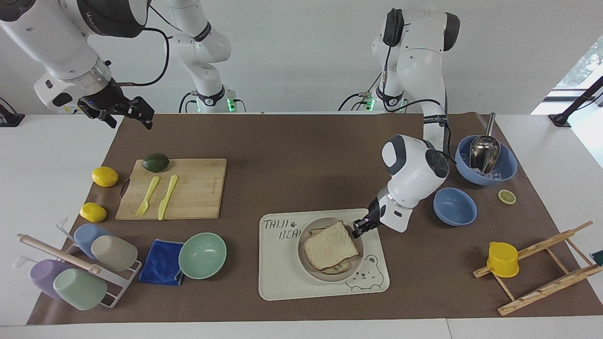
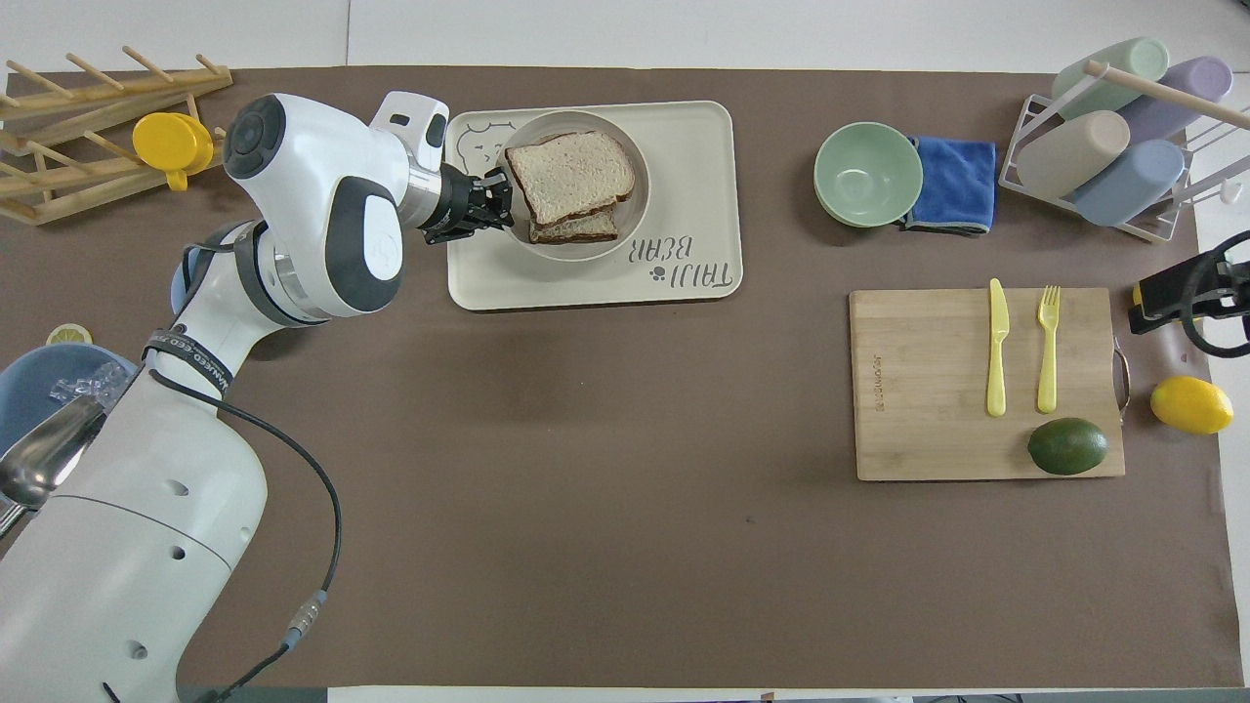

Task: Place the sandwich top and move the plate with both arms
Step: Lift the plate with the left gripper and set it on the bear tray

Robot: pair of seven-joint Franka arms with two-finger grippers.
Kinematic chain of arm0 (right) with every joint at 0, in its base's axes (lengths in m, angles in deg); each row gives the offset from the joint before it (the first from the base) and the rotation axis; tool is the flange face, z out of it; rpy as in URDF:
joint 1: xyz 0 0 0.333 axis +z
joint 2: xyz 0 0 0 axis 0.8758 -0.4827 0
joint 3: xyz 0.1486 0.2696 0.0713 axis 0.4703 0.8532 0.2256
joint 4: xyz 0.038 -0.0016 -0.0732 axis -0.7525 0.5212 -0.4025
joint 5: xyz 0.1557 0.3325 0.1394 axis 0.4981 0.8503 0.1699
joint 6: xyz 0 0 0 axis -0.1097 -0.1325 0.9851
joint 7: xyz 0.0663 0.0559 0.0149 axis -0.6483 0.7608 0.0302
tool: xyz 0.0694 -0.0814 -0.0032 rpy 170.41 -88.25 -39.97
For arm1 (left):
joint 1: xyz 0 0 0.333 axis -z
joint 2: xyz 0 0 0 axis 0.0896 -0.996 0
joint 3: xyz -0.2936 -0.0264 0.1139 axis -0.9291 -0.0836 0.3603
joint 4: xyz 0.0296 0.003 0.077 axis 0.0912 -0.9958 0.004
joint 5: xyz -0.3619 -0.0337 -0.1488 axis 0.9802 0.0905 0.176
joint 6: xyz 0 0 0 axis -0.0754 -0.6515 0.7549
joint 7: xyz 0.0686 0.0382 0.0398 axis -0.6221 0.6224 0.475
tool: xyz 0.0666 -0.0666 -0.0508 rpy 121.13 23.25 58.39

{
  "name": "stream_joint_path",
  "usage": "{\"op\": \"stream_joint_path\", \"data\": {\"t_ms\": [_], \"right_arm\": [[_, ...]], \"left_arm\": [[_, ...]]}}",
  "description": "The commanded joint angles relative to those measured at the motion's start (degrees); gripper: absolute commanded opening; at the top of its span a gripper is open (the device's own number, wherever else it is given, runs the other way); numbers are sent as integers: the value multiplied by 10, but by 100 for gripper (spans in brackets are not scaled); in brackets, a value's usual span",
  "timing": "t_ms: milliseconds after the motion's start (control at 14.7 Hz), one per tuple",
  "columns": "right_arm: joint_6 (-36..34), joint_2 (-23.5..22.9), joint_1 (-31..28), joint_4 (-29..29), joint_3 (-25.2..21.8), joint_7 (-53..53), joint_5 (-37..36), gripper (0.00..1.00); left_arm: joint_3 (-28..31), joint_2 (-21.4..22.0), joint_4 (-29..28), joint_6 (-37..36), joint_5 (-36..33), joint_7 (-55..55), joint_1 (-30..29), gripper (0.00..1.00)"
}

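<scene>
Plate [image 1: 312,270], one, sits on the bear tray [image 1: 282,278] at lower centre of the facing view, bearing two bread slices, sandwich top [image 1: 330,245] uppermost. Left gripper [image 1: 359,228] is clamped on its rim. Right gripper [image 1: 123,111] waits upper left, fingers apart.

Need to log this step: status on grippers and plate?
Left gripper shut on plate rim, plate over bear tray. Sandwich top sits on the sandwich. Right gripper open, waiting over the table's corner. Nothing in the way.
</scene>
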Motion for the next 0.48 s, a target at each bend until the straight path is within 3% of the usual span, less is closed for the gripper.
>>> {"op": "stream_joint_path", "data": {"t_ms": [0, 204, 272, 409], "right_arm": [[5, 8, -5, 11, 2, 10, 5, 100], [5, 8, -4, 11, 2, 10, 5, 100], [5, 8, -4, 11, 2, 10, 5, 100], [5, 8, -4, 11, 2, 10, 6, 100]], "left_arm": [[1, 11, -40, 56, -10, 7, 21, 0], [1, 14, -47, 52, -10, -18, 17, 0], [1, 15, -47, 50, -10, -22, 16, 15], [1, 16, -47, 41, -10, -35, 14, 62]]}}
